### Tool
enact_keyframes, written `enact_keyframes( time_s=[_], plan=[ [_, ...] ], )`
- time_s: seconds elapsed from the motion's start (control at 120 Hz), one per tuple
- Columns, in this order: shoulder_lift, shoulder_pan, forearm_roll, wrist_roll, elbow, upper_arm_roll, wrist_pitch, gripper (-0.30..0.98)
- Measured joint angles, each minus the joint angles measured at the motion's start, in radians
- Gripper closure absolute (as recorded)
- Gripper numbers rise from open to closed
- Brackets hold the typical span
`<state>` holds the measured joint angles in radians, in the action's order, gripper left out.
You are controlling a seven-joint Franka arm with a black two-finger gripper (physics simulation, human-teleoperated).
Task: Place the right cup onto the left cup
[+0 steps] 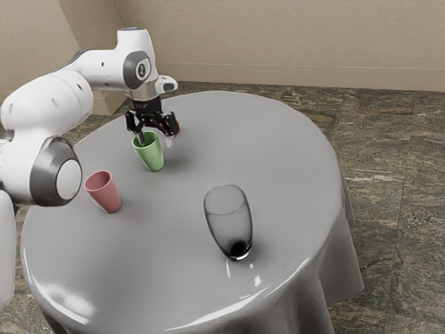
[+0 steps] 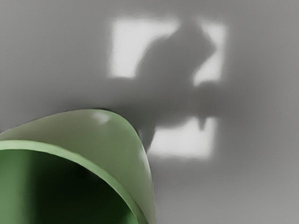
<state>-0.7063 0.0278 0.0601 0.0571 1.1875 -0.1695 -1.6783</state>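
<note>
Exterior view's left: pink cup (image 1: 106, 195), likely stacking target. Next, green cup (image 1: 152, 156), just below my gripper (image 1: 154, 141). Fingers apart, one at cup's mouth, other beyond rim; near wall probably lies between them.

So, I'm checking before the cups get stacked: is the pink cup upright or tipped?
Upright: the pink cup stands with its base on the table, its open rim facing up.
</note>
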Motion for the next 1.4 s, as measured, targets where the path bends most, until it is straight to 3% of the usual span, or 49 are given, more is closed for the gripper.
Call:
enact_keyframes(
  time_s=[0.175,0.75,0.958,1.4],
  plan=[
    [-0.01,0.0,0.005,-0.001,0.0,0.001,-0.004,0.06],
    [-0.01,0.001,0.003,-0.005,0.002,-0.01,-0.009,0.69],
    [0.022,0.004,-0.005,-0.005,0.014,-0.011,-0.007,0.75],
    [0.282,0.019,-0.05,-0.006,0.144,-0.009,-0.001,0.78]
  ],
)
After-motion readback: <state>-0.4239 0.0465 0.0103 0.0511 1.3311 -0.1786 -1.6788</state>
